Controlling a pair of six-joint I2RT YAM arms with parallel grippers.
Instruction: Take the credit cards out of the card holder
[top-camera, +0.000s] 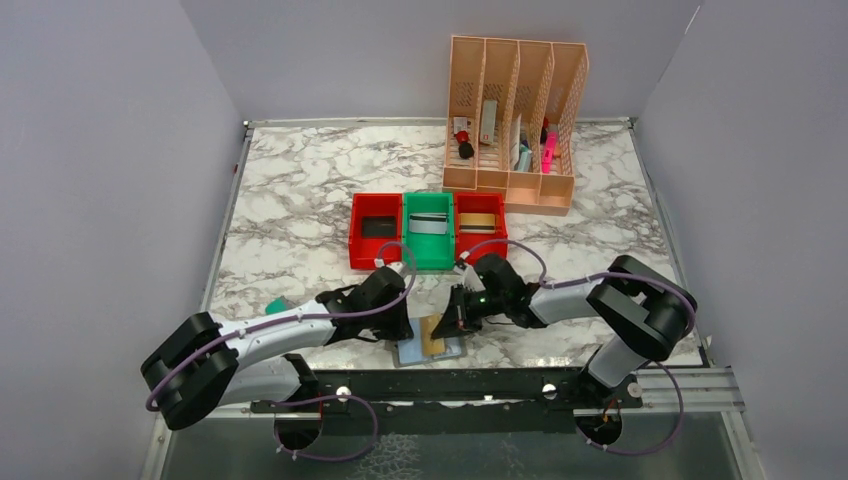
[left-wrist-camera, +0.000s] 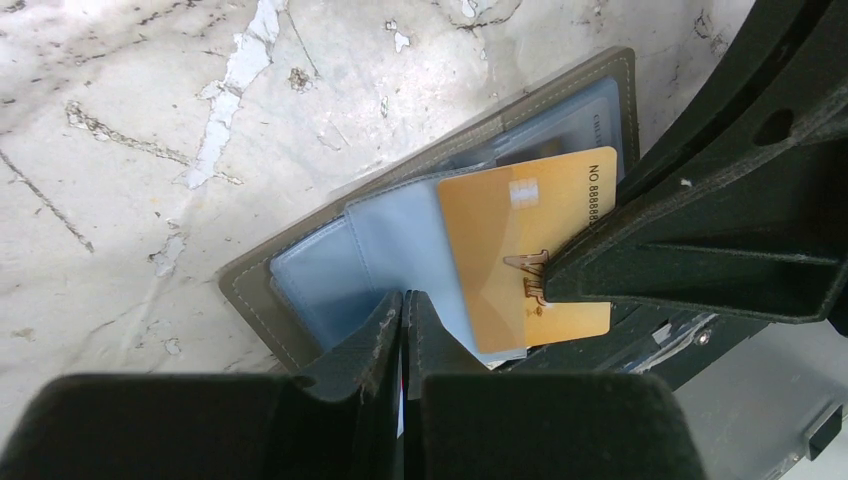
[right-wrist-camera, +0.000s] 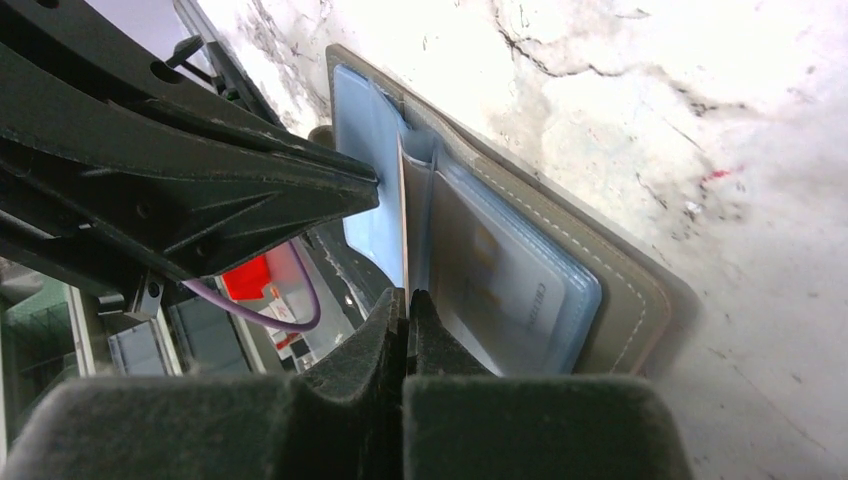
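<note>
The grey card holder (top-camera: 410, 353) lies open near the table's front edge, its light blue pockets up. It also shows in the left wrist view (left-wrist-camera: 250, 282) and the right wrist view (right-wrist-camera: 625, 290). A gold-tan credit card (left-wrist-camera: 500, 240) sticks halfway out of a pocket. My right gripper (top-camera: 452, 318) is shut on this card's edge (right-wrist-camera: 404, 220). My left gripper (top-camera: 405, 328) is shut on a light blue pocket leaf (left-wrist-camera: 390, 235). A pale card (right-wrist-camera: 520, 290) sits inside a clear pocket.
Three bins stand behind: a red one (top-camera: 358, 240) with a dark card, a green one (top-camera: 428, 255) with a grey card, a red one (top-camera: 497, 240) with a tan card. A peach organiser (top-camera: 515, 190) stands at the back. A teal block (top-camera: 275, 305) lies left.
</note>
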